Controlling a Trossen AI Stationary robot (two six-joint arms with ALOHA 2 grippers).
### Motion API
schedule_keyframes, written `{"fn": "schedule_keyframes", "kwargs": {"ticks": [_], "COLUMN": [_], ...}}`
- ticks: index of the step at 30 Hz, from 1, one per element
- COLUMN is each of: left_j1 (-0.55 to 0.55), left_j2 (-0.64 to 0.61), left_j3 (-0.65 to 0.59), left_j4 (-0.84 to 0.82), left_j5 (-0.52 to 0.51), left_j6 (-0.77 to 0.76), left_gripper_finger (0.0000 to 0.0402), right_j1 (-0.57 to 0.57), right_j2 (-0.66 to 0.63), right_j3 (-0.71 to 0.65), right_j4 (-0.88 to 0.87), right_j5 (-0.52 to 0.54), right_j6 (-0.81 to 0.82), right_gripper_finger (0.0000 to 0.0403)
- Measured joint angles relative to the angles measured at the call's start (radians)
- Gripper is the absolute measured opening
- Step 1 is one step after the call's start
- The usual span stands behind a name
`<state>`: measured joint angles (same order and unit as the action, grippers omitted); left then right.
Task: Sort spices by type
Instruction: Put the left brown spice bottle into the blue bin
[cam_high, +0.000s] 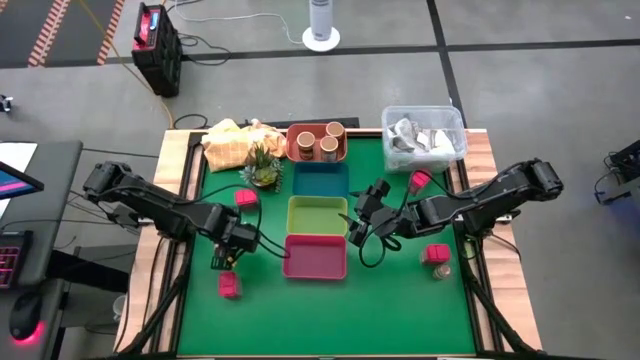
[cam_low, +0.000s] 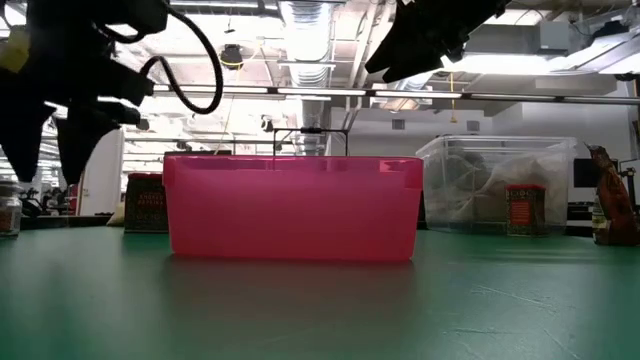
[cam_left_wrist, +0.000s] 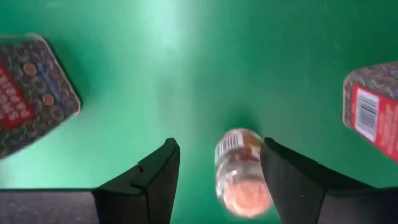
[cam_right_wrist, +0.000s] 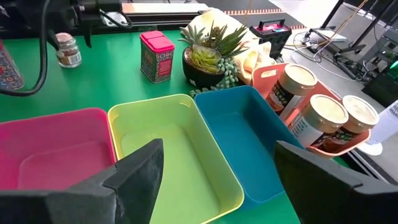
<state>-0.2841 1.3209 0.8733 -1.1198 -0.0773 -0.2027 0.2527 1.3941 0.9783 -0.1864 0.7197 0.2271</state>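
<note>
Left gripper (cam_left_wrist: 214, 180), lower left of the high view, hangs with fingers parted around a tiny clear jar (cam_left_wrist: 239, 171), not pinching it; I judge it the next pick. Jar: smooth plastic, pale cap, standing on green felt between two printed cube packets (cam_left_wrist: 34, 93). Right gripper (cam_right_wrist: 217, 180) hovers, fingers spread, empty, above the glossy yellow-green tray (cam_right_wrist: 171, 152).

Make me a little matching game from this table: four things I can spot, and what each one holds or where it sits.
Things:
1. orange tray
2. clear tub
3. left pincer
4. pink tray

What or where:
A. nothing inside
B. three tan-lidded jars
C. silvery wrappers
D. around a tiny jar on the green mat

Pairs: 1-B, 2-C, 3-D, 4-A
</note>
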Motion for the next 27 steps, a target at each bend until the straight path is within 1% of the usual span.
{"fn": "schedule_keyframes", "kwargs": {"ticks": [4, 9, 18, 24, 27], "left_j1": [0.001, 0.001, -0.002, -0.004, -0.004], "left_j2": [0.0, 0.0, 0.0, 0.0, 0.0], "left_j3": [0.024, 0.005, -0.047, -0.093, -0.11], "left_j4": [-0.003, -0.01, 0.015, 0.042, 0.036], "left_j5": [0.022, 0.035, 0.13, 0.134, 0.134], "left_j6": [-0.002, -0.021, -0.059, -0.068, -0.07], "left_gripper_finger": [0.0214, 0.022, 0.0274, 0.0307, 0.0313], "right_j1": [0.0, 0.0, 0.0, 0.0, 0.0], "right_j2": [0.0, 0.0, 0.0, 0.0, 0.0], "right_j3": [0.0, 0.0, 0.0, 0.0, 0.0], "right_j4": [0.0, 0.0, 0.0, 0.0, 0.0], "right_j5": [0.0, 0.0, 0.0, 0.0, 0.0], "right_j6": [0.0, 0.0, 0.0, 0.0, 0.001], "right_gripper_finger": [0.0329, 0.0329, 0.0329, 0.0329, 0.0329]}}
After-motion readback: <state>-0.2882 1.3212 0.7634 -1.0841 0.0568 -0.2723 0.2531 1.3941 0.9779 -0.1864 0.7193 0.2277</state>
